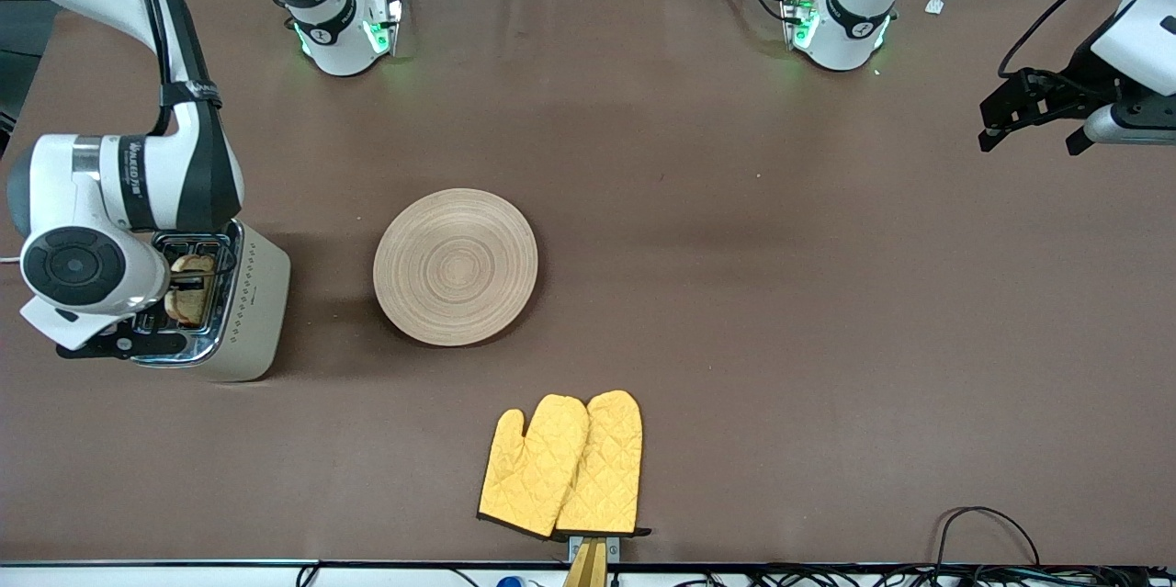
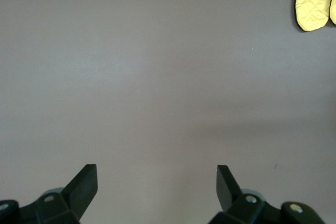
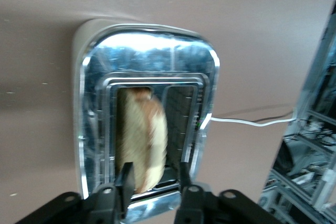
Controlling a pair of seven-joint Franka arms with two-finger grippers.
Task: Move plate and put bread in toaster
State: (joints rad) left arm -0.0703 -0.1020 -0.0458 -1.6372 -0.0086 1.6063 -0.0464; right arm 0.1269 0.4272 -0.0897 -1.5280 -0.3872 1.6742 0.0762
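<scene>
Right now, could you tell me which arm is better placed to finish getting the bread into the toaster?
The right. Its claw is directly over the toaster, fingers either side of the bread standing in a slot. The left claw waits open over bare table at the left arm's end.

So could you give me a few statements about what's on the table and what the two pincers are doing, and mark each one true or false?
1. The bread stands in a slot of the toaster. True.
2. The plate carries the bread. False: the plate is bare.
3. The right pincer is over the toaster. True.
4. The left pincer grips the yellow oven mitts. False: it is open over bare table and holds nothing.
5. The mitts lie nearer the front camera than the plate. True.
</scene>
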